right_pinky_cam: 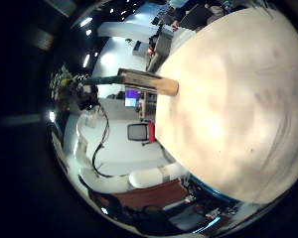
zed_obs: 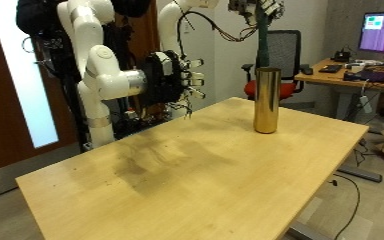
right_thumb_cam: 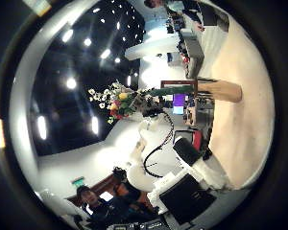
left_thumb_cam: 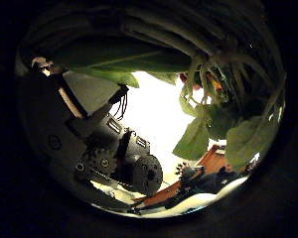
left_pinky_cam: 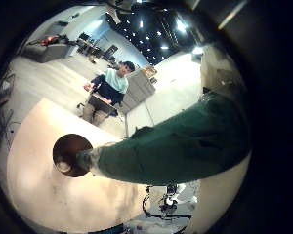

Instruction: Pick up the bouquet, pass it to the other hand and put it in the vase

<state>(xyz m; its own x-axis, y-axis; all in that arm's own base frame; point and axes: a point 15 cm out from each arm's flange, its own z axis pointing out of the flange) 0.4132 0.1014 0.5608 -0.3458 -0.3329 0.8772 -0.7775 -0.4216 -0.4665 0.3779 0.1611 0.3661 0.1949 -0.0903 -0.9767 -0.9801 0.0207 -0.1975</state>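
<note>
Fingers of the right hand (zed_obs: 180, 80) are spread and relaxed, holding nothing, hanging in the air above the near edge of the table (zed_obs: 179, 180). Well beyond those fingertips, farther along the tabletop, the golden vase (zed_obs: 265, 99) stands upright. Straight above the vase, the left hand (zed_obs: 253, 8) sits around the middle of the bouquet (zed_obs: 264, 40), but its fingers are mostly cut off in the outside view and its own palm views do not show them, so I cannot tell how they grip. The bouquet hangs in that hand nearly upright, and its dark green wrap reaches down to the vase mouth. In the left little finger side view the wrap's (left_pinky_cam: 176, 141) narrow end meets the round opening of the vase (left_pinky_cam: 70, 154) directly under the palm. Stems and leaves (left_thumb_cam: 214, 124) lie close across the left palm in its thumb side view. From the right palm, vase (right_thumb_cam: 217, 91) and blossoms (right_thumb_cam: 119, 100) show far off.
</note>
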